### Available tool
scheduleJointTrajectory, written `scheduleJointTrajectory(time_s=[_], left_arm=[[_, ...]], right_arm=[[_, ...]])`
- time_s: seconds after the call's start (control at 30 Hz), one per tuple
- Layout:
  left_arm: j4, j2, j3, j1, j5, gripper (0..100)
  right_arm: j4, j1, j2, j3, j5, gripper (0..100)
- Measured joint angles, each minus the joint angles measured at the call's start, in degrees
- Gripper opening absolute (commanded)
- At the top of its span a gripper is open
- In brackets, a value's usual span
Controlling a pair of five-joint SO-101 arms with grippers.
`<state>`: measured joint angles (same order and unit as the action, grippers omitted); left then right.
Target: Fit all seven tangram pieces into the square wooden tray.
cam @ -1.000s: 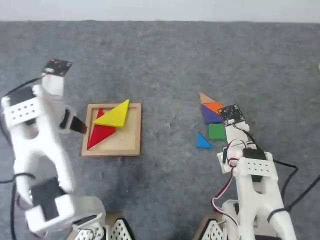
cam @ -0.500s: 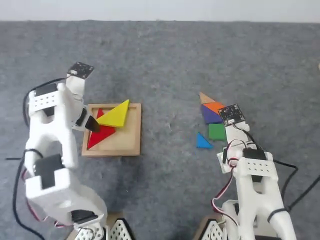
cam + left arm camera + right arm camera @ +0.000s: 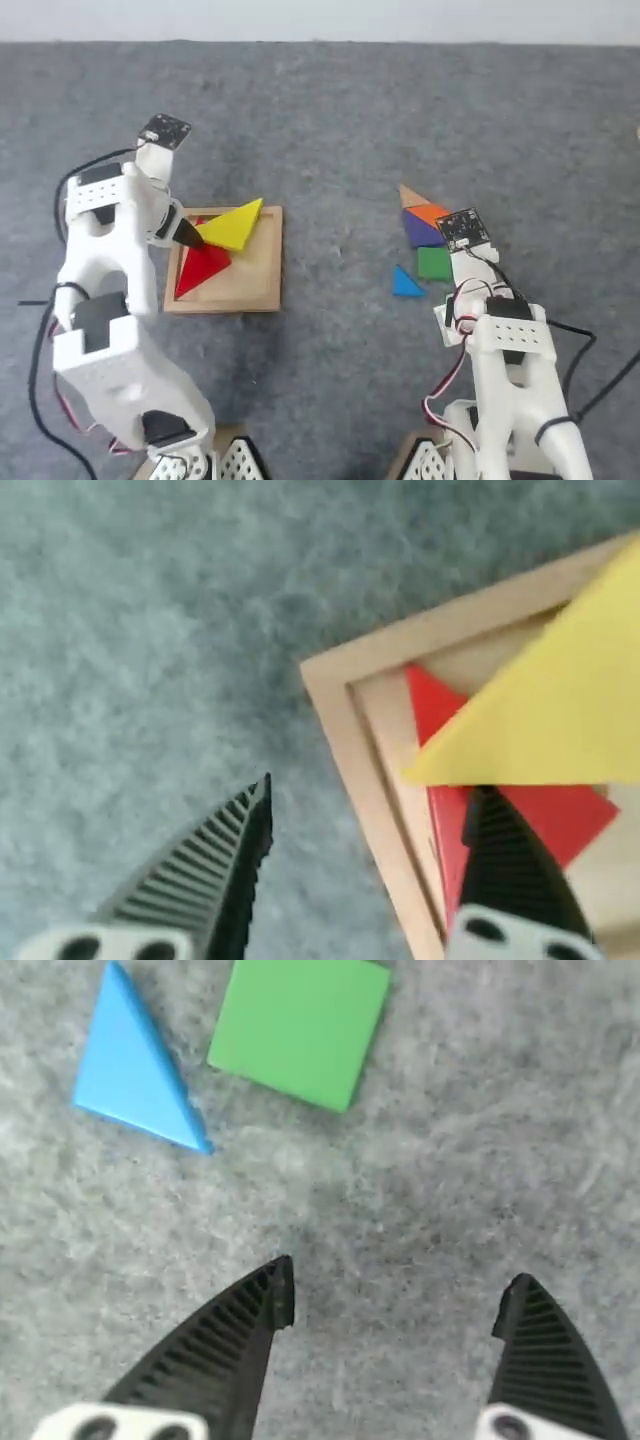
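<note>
The square wooden tray (image 3: 268,262) lies left of centre. A red triangle (image 3: 203,266) lies flat inside it, and a yellow triangle (image 3: 236,225) rests tilted across the red one and the tray's far rim. My left gripper (image 3: 370,800) is open and straddles the tray's left wall (image 3: 345,740). One finger (image 3: 228,860) is over carpet and the other (image 3: 505,845) over the red triangle (image 3: 445,715), by the yellow triangle's (image 3: 550,710) corner. My right gripper (image 3: 400,1295) hangs open over bare carpet, just short of the green square (image 3: 300,1030) and blue triangle (image 3: 135,1070).
Right of centre lies a cluster of pieces on the carpet: a tan triangle (image 3: 409,194), an orange piece (image 3: 430,212), a purple piece (image 3: 421,232), the green square (image 3: 433,262) and the blue triangle (image 3: 405,283). Grey carpet stretches between tray and cluster.
My left arm has swung in from the left to the tray's left wall, its tip now at the yellow triangle, which shifted slightly. The right arm has not moved.
</note>
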<state>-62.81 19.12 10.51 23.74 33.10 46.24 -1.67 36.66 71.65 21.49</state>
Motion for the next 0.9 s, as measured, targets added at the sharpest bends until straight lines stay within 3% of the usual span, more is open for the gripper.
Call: scheduleJointTrajectory(time_s=[0.6,0.9], left_arm=[[-0.5,1.5,-3.6,0.1,1.8,29],[-5.6,1.6,-11.1,6.4,6.4,30]], right_arm=[[-2.6,0.0,0.0,0.9,0.0,31.8],[-2.6,0.0,0.0,0.9,0.0,31.8]])
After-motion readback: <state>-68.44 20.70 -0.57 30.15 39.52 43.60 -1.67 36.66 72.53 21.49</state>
